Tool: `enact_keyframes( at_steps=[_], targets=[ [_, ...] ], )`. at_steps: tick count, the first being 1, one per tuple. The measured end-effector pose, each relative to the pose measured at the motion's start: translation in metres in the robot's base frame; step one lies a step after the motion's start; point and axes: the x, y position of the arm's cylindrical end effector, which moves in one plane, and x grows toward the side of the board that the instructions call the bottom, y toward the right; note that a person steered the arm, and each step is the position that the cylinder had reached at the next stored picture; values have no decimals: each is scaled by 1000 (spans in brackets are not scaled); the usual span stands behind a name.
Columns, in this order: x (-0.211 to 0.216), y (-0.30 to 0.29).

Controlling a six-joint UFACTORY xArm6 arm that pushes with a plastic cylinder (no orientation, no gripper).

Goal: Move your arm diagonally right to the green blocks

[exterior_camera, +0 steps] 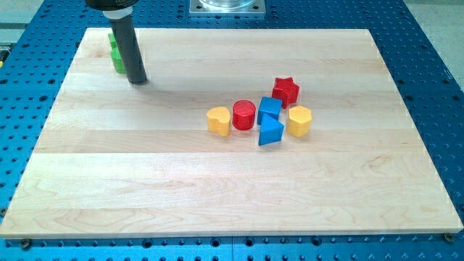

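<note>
- My tip [138, 80] sits on the tabletop [217, 181] near the view's top left corner, with the rod rising out of the top of the frame.
- The green blocks [116, 58] are right there, peeking out from behind the rod on its left side; their shapes cannot be made out because the rod hides most of them.
- There is no claw on this arm, just the bare rod, so there is nothing to call apart or together.
- Risk one: the greens sit near the top edge of the tabletop, so a push from the tip's side towards the view's top left could shove them off the wood onto the blue perforated base [36, 29].
- Risk two: whether the tip touches the greens or stands just beside them cannot be told here, so any sideways slide might nudge them unseen.
- Risk three looks small: the cluster is well apart, mid-board towards the right, made up of a yellow heart [218, 121], red cylinder [244, 114], blue cube [270, 109], blue triangle [270, 132], red star [286, 90] and yellow hexagon [299, 121].
- The surface is pale wood planks, smooth and flat, so blocks ought to slide easily.
- The surroundings are the blue base on every side and a metal mount [226, 7] at the view's top.
</note>
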Motion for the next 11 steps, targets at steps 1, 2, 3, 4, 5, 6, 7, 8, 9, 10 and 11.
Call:
enact_keyframes(
  at_steps=[1, 2, 3, 4, 5, 6, 7, 8, 9, 10, 11],
  targets=[
    [-11, -5],
    [-26, -11],
    [-41, -16],
    [-41, -4],
    [-41, 22],
    [-41, 35],
    [-41, 35],
    [-41, 35],
    [-41, 35],
    [-31, 38],
    [-31, 38]
  ],
)
